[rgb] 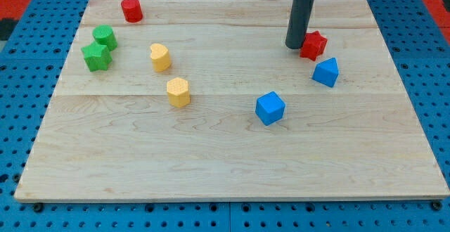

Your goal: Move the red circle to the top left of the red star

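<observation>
The red circle (131, 10) sits at the upper left of the frame, well apart from the red star (313, 45) at upper right. Both rest on a pale wooden board (211, 155) over blue pegboard (21, 84). My tip (294, 46) stands upright just left of the star, seemingly touching it; it grips nothing.

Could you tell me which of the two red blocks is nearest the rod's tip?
The red star, right beside my tip; the red circle sits far off at the view's top left.
</observation>
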